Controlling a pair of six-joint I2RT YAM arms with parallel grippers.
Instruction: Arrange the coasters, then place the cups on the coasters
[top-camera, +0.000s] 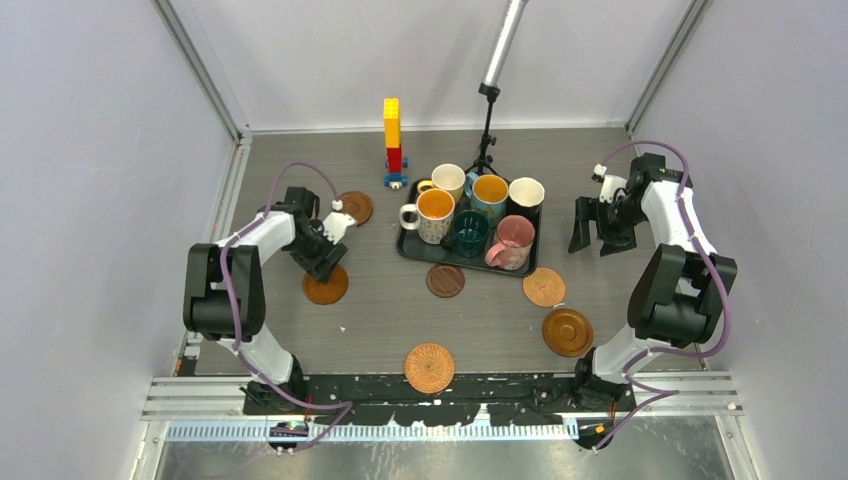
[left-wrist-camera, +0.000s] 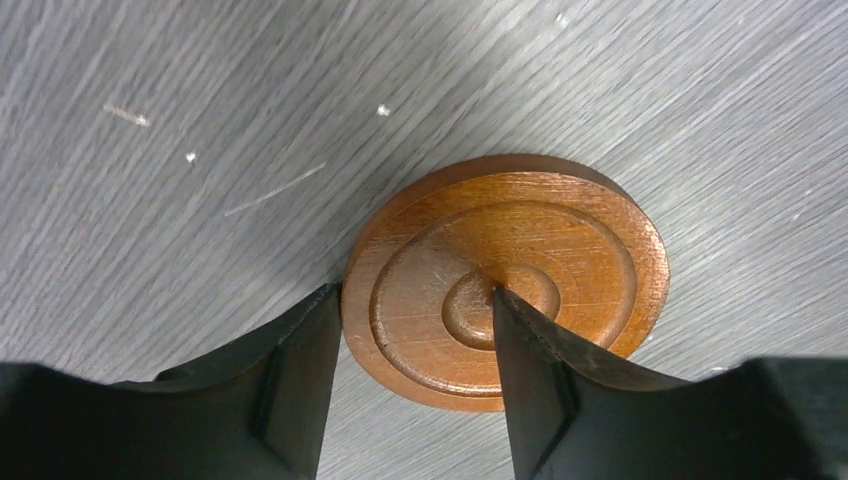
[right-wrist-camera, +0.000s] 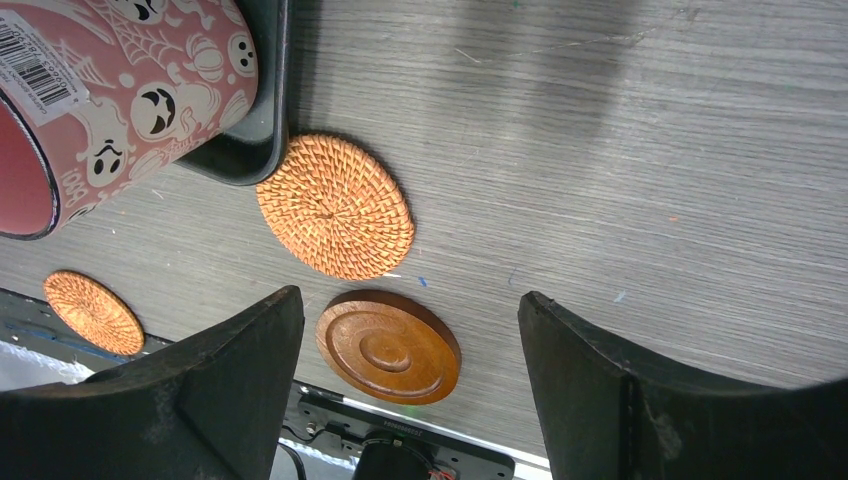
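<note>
Six cups stand on the black tray (top-camera: 405, 247): white patterned (top-camera: 432, 213), cream-yellow (top-camera: 447, 180), blue (top-camera: 489, 193), plain white (top-camera: 525, 195), dark teal (top-camera: 470, 232) and pink (top-camera: 510, 243). The coasters lie flat on the table. My left gripper (top-camera: 325, 262) is low over a glossy brown coaster (left-wrist-camera: 560, 250). Its jaws are apart, one finger at the rim and one over the centre. A second glossy coaster (top-camera: 354, 207) lies behind it. A dark brown one (top-camera: 445, 280), a woven one (top-camera: 543, 287), a glossy one (top-camera: 567, 331) and another woven one (top-camera: 429, 367) lie nearer. My right gripper (top-camera: 590, 245) hangs open right of the tray, holding nothing.
A yellow, red and blue brick tower (top-camera: 392, 140) and a lamp stand (top-camera: 487, 130) rise behind the tray. In the right wrist view the pink cup (right-wrist-camera: 90, 90) and tray corner (right-wrist-camera: 255, 140) sit upper left, near the woven coaster (right-wrist-camera: 334, 206) and glossy coaster (right-wrist-camera: 388, 345).
</note>
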